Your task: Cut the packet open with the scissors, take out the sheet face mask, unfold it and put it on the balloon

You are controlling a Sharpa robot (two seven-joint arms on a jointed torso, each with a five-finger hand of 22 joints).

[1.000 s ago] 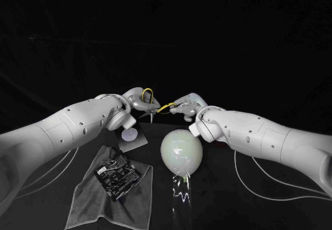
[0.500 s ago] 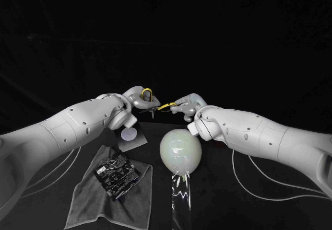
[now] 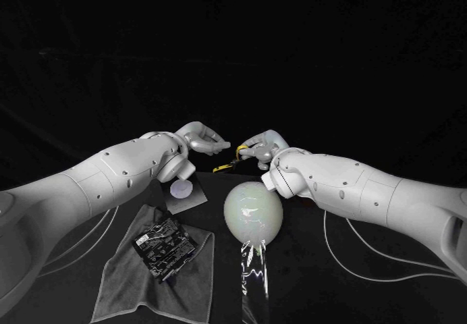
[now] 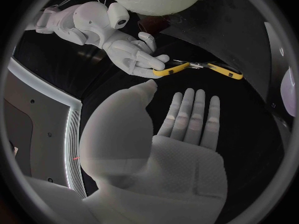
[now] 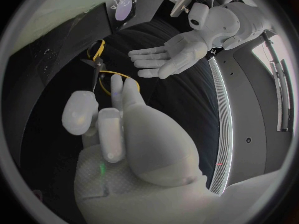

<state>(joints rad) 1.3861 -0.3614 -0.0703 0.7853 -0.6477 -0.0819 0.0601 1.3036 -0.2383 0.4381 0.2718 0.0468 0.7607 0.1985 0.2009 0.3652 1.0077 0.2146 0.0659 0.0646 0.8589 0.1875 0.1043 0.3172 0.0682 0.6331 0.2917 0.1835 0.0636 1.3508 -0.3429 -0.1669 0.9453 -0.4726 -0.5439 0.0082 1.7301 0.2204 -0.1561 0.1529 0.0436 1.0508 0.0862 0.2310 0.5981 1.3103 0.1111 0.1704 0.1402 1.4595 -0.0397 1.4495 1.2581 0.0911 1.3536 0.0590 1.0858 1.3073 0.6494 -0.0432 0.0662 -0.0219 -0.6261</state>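
Right hand [image 3: 255,150] grips yellow-handled scissors [image 3: 226,166] above far middle of black table [image 3: 321,300]. Left hand [image 3: 204,140] just beside it, released, palm flat, fingers spread. White balloon [image 3: 254,210] lies mid-table, clear film [image 3: 255,277] running from it toward near edge. Black face-mask packet [image 3: 163,241] rests on grey towel [image 3: 127,287] toward near left corner, apart from both hands.

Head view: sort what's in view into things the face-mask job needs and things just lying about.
For the job:
scissors, held by the right robot hand
black packet
balloon

Lying about:
grey cloth under the packet
pale disc
clear film at the balloon's near end
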